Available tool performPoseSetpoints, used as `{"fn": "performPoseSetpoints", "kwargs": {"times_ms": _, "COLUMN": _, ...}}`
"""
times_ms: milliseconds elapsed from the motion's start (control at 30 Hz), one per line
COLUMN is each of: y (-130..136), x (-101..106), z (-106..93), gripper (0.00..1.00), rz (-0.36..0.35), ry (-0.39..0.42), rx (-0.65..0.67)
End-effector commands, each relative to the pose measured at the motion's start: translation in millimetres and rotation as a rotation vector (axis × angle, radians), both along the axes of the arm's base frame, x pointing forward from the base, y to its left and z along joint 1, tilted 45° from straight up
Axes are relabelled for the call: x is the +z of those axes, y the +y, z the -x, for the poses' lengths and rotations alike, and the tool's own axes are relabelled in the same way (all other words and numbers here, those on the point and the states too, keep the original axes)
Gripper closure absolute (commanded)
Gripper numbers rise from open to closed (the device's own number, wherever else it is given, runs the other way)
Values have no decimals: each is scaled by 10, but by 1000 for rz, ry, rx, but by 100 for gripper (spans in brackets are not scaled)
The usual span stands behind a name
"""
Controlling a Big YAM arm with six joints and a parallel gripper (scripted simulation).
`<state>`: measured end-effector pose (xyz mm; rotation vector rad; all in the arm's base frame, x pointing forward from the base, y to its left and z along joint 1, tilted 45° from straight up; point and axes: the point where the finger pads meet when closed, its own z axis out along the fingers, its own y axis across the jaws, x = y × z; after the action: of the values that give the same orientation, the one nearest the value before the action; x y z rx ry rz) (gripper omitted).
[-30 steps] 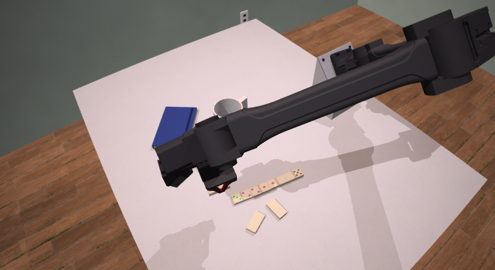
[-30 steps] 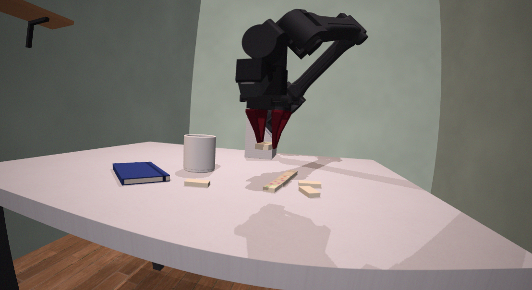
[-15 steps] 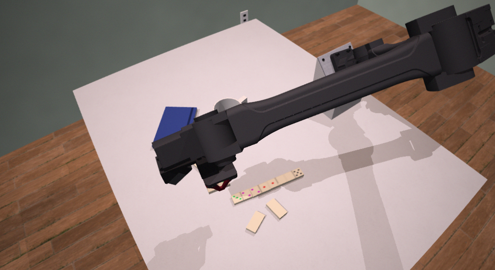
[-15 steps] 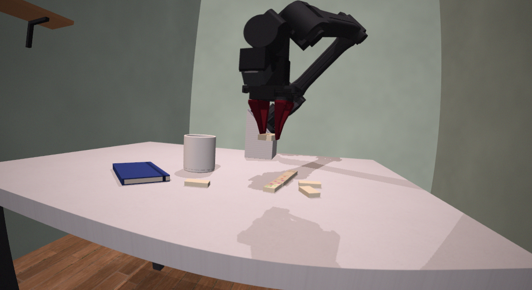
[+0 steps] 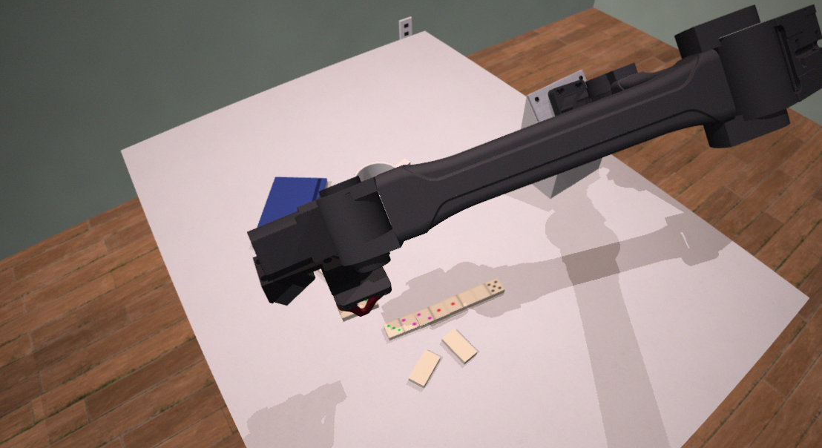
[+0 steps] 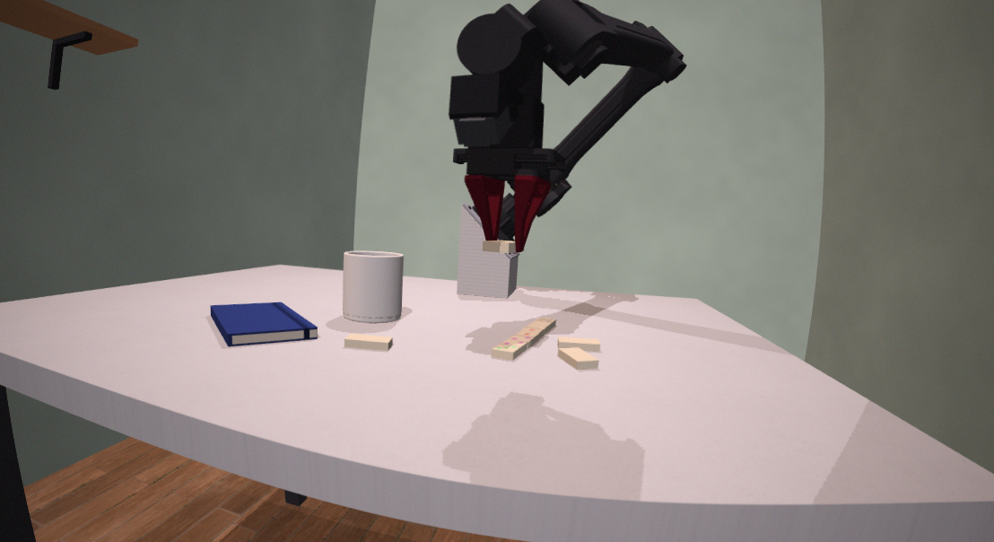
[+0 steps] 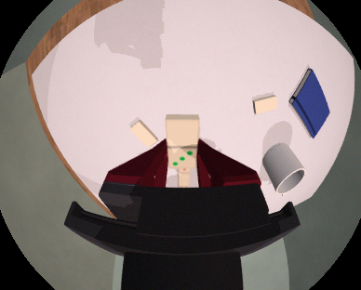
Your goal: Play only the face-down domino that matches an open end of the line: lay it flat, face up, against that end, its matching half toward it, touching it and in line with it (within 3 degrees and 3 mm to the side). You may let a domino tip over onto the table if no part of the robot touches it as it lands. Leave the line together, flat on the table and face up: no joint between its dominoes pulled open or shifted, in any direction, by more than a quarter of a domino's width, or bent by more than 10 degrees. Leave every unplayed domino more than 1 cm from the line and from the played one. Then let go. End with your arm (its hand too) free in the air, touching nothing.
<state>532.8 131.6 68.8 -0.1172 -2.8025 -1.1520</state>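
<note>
"What's the gripper (image 5: 363, 309) (image 6: 505, 246) (image 7: 181, 144) doing?"

"It's closed on a domino (image 5: 348, 315) (image 6: 498, 246) (image 7: 182, 130), fingers on its long sides. The piece is face up, raised over the table (image 5: 517, 387) (image 6: 208, 399) (image 7: 210, 56)."

"Is it the right one?"

"I'd say so. Three green pips show on the half toward the line (image 5: 444, 308) (image 6: 523, 337) (image 7: 184, 178), and the line's near end has three green too. The outer half looks blank."

"So which step is this?"

"Carrying and placing, I judge; it isn't played yet. Next it wants squaring with the line, then lowering flat with the green half against that end."

"What might spoil it?"

"Coming down on the end piece, or pushing hard enough to open a joint. A slight twist would spoil the alignment as well. Once it's flat and touching, open gently and lift straight up."

"And the others?"

"The outer spare (image 5: 424, 369) (image 6: 578, 358) (image 7: 144, 133) and inner spare (image 5: 459, 346) (image 6: 579, 344) lie face down beside the line, apart from it. The third spare (image 6: 368, 341) (image 7: 265, 104) is over by the notebook (image 5: 293, 197) (image 6: 264, 320) (image 7: 310, 104) and mug (image 5: 376, 170) (image 6: 372, 286) (image 7: 282, 164). Leave all three alone."
</note>
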Motion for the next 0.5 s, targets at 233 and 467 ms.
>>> {"fn": "performPoseSetpoints", "kwargs": {"times_ms": 233, "y": -151, "x": 281, "z": -185, "gripper": 78, "rz": -2, "ry": -68, "rx": -20}}
{"fn": "performPoseSetpoints", "kwargs": {"times_ms": 467, "y": -107, "x": 217, "z": -215, "gripper": 78, "rz": -2, "ry": -73, "rx": 5}}
